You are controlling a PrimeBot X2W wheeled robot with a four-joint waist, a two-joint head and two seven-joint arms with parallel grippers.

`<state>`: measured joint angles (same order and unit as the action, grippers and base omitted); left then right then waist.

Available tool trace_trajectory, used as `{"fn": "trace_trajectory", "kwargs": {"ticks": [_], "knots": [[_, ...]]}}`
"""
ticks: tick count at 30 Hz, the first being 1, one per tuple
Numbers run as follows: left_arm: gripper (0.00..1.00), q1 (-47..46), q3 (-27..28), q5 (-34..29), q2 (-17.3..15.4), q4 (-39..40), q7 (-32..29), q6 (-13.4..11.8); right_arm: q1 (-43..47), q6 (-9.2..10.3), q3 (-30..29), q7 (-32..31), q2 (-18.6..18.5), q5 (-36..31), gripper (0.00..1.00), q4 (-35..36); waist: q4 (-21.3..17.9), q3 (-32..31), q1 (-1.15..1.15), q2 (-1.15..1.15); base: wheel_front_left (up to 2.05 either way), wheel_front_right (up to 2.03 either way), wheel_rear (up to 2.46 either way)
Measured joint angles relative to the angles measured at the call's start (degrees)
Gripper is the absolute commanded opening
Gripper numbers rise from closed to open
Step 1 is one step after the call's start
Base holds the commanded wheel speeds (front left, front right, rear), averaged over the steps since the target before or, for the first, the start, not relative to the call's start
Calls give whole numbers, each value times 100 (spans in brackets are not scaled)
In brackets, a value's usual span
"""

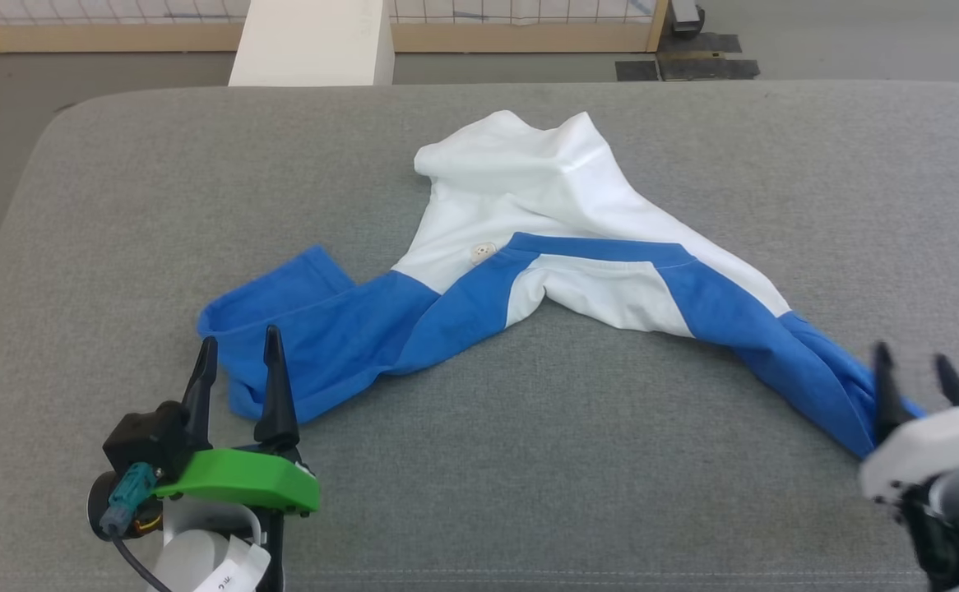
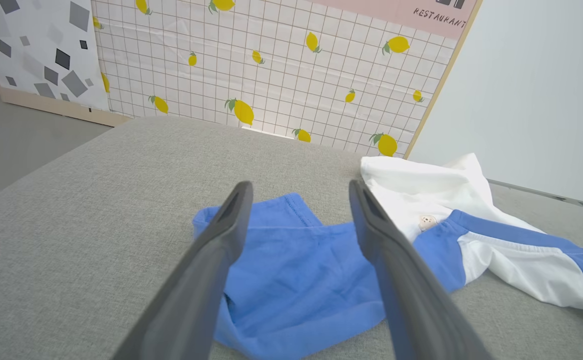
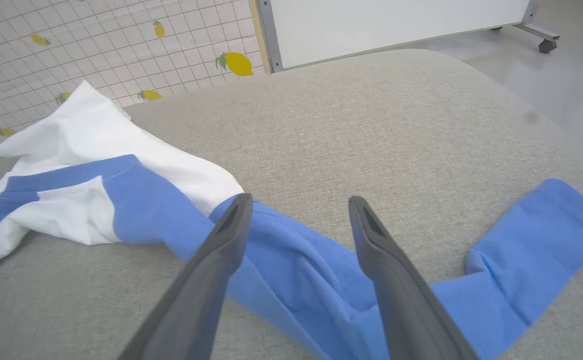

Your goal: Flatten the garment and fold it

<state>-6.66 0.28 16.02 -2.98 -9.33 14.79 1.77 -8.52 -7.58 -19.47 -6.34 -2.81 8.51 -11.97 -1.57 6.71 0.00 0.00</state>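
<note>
The garment [image 1: 545, 247] lies crumpled on the grey cushioned surface, white body bunched toward the far side, blue sleeves spread toward both near corners. My left gripper [image 1: 237, 349] is open just above the end of the left blue sleeve [image 2: 291, 270], nothing between its fingers. My right gripper [image 1: 915, 366] is open over the right blue sleeve [image 3: 311, 270], which lies loose on the surface under the fingers; its cuff end [image 3: 536, 240] trails off to the right in the right wrist view. The garment's white body [image 3: 96, 140] sits beyond to the left there.
The grey cushioned surface [image 1: 529, 493] has rounded far corners and drops to the floor at left and right. A white block [image 1: 311, 41] stands behind its far edge. A lemon-print panel [image 2: 271, 65] and a white board [image 3: 396, 20] stand beyond.
</note>
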Motion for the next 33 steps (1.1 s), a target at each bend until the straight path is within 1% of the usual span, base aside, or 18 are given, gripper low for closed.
{"fn": "trace_trajectory", "kwargs": {"ticks": [2,4,8,14,17,20,21,24,25,26,27,28,29,33], "knots": [[100,1,-9,0,0,0,0,0,-27,0,326,-85,-3,11,100,132,-17,-5,0,0,0,0,0],[100,-1,-37,0,0,1,0,1,-137,0,639,-312,-64,4,100,157,-12,16,0,0,0,0,0],[100,-37,-92,0,1,44,0,19,-708,0,1184,-913,-371,3,100,38,50,130,0,0,0,0,0],[100,-196,-102,1,0,130,0,21,-1886,0,1993,-1982,-899,112,100,-548,195,410,0,0,0,0,0],[100,-326,-146,19,1,166,0,21,-2365,0,2402,-2515,-1139,366,100,-921,314,563,0,0,0,0,0],[100,-410,-175,44,1,192,0,19,-2688,0,2819,-2945,-1303,633,100,-1210,429,706,0,0,0,0,0],[100,-457,-198,74,1,198,0,16,-2890,0,3185,-3274,-1446,843,100,-1418,543,840,0,0,0,0,0],[100,-475,-196,91,1,198,0,11,-3009,0,3351,-3538,-1526,1031,100,-1613,644,948,0,0,0,0,0],[100,-477,-193,96,1,197,0,10,-3039,0,3419,-3609,-1561,1056,95,-1656,673,979,0,0,0,0,0],[100,-481,-194,98,1,196,0,10,-3056,0,3462,-3642,-1580,1106,63,-1678,694,1002,0,0,0,0,0],[100,-485,-191,98,1,196,0,10,-3065,0,3500,-3654,-1592,1193,36,-1681,714,1025,0,0,0,0,0],[100,-485,-187,98,1,193,0,9,-3069,0,3590,-3659,-1611,1291,12,-1667,731,1042,0,0,0,0,0],[100,-485,-183,98,1,190,0,1,-3069,0,3740,-3656,-1644,1380,0,-1615,740,1049,0,0,0,0,0],[100,-482,-171,103,1,171,0,-21,-2983,0,4251,-3570,-1835,1849,0,-1160,732,982,0,0,0,0,0]]}}
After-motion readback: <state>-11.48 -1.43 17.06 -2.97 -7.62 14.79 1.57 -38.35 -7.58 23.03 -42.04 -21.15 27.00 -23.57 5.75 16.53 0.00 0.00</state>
